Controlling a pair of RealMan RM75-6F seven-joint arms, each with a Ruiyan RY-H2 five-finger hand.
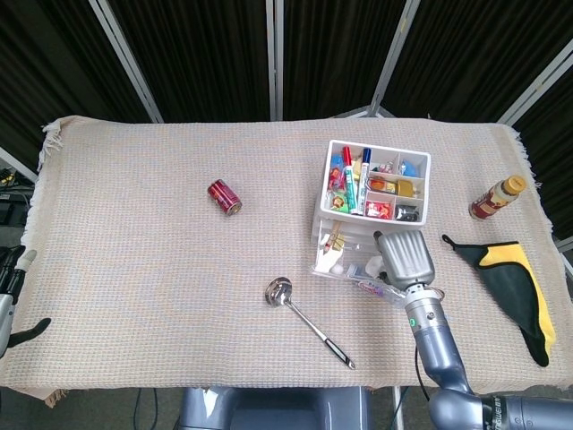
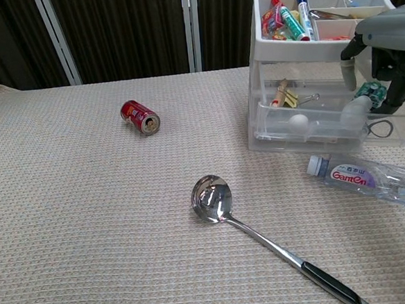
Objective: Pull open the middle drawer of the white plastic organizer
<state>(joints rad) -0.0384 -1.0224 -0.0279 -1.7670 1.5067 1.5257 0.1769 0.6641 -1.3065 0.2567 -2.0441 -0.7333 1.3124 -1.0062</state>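
1. One white plastic organizer [image 1: 376, 188] [image 2: 322, 67], right of centre, a lower drawer [image 1: 345, 260] [image 2: 304, 120] pulled out.
2. One right hand [image 1: 405, 260] [image 2: 383, 49] at that drawer; grip unclear.
3. One left hand [image 1: 13, 300], near left edge; fingers unclear.
4. One clear plastic bottle [image 2: 368, 179], one steel ladle [image 1: 300, 318] [image 2: 264, 241], one red can [image 1: 224, 196] [image 2: 139, 117].

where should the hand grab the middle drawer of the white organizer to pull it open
Probably the front wall of the middle drawer, from the near side, the side facing the robot. That clear front sticks out past the white plastic organizer, so its top edge is exposed for fingers to hook over. The right hand is already at that front; the water bottle lying just ahead limits low approaches.
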